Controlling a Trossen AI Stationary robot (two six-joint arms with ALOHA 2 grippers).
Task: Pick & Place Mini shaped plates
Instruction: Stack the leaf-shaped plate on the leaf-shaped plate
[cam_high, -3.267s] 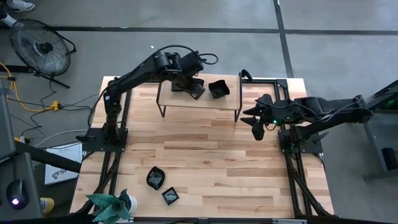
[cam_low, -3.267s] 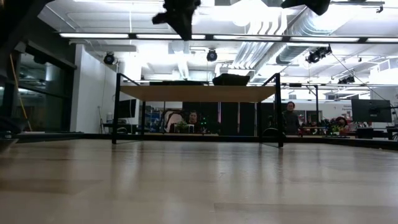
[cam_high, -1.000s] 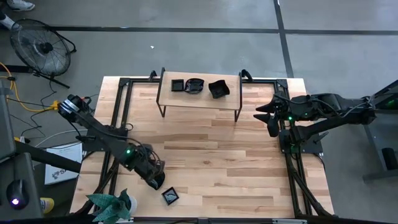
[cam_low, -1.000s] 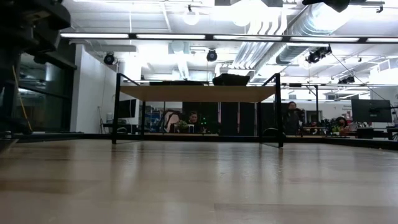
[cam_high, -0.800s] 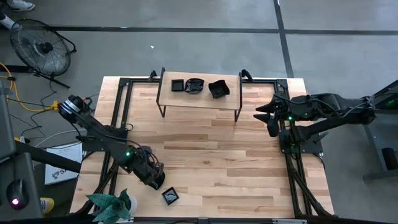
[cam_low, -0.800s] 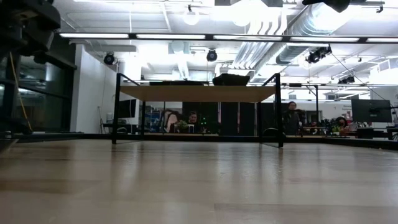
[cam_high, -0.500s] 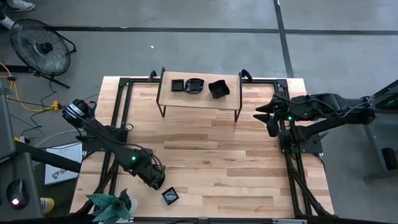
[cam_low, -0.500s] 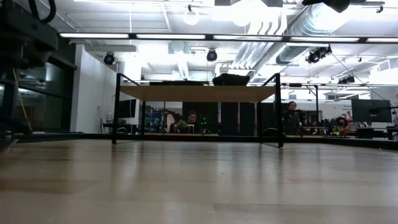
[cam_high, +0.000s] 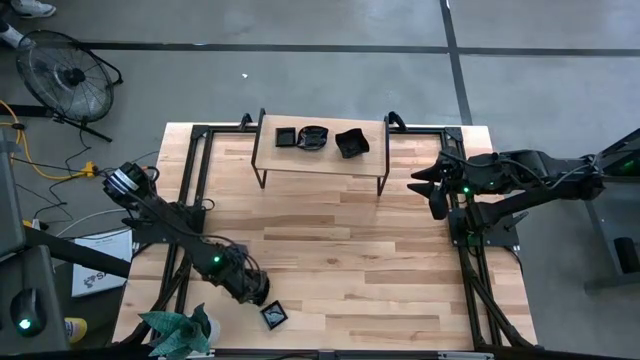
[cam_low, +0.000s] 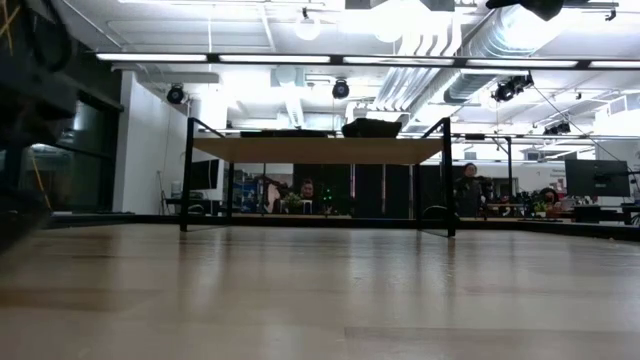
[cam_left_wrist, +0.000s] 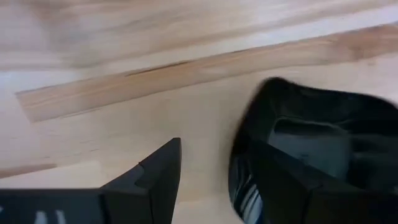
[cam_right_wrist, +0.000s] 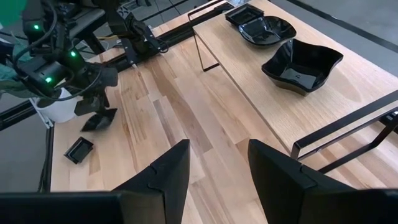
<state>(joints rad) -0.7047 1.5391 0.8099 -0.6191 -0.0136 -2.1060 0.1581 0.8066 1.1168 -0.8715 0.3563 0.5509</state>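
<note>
The wooden table (cam_high: 340, 250) carries a small raised shelf (cam_high: 320, 155) on dark metal legs at its far edge. On this shelf lie three black mini plates in one row: a small square one (cam_high: 285, 137), a roundish one (cam_high: 314, 137) touching it, and a wavy-edged one (cam_high: 351, 143) a little apart. Near the front left corner of the table lie a leaf-like plate (cam_right_wrist: 98, 120), mostly covered in the high view, and a small square plate (cam_high: 273, 316), just beside a potted green plant (cam_high: 180, 330).
</note>
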